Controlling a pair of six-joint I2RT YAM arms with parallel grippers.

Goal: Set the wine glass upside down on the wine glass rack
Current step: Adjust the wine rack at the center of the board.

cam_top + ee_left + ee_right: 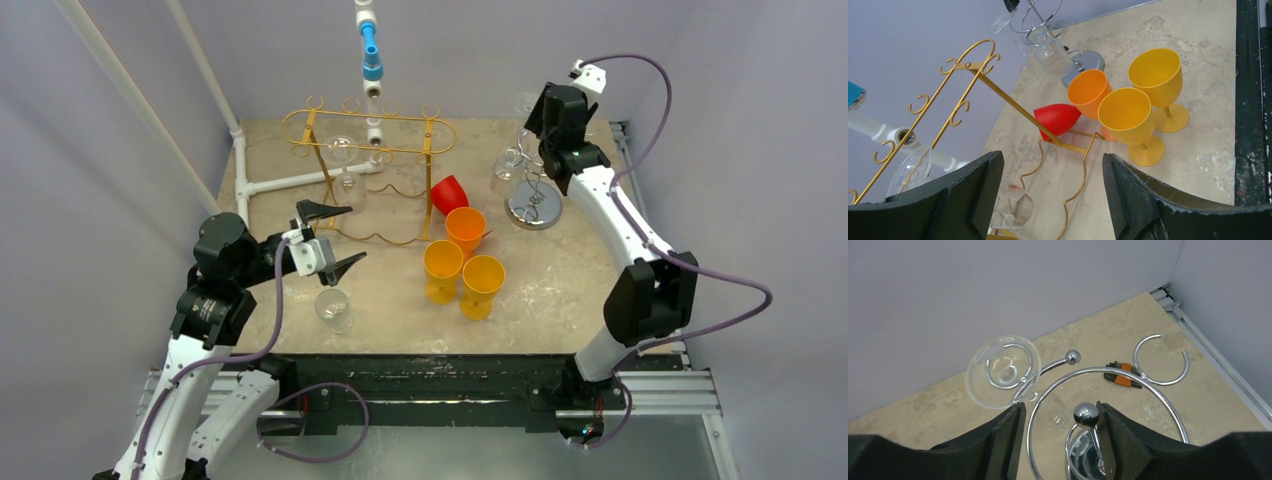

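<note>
A gold wire rack point(370, 130) stands at the back middle with one clear wine glass point(343, 168) hanging upside down on it. Another clear wine glass point(333, 310) stands on the table near the front left. My left gripper point(330, 240) is open and empty, between that glass and the gold rack point(973, 65). A chrome rack point(533, 205) at the right holds two clear glasses point(508, 165); their feet sit in rings. My right gripper point(1060, 425) is open above this rack, its jaws either side of the chrome ball top point(1086, 414).
A red goblet point(449, 193) lies by the gold rack's foot. An orange goblet point(465, 230) and two yellow goblets point(442, 270) point(481, 285) stand mid-table. A white pipe frame point(290, 182) runs at the back left. A hex-key set point(1120, 375) lies behind the chrome rack.
</note>
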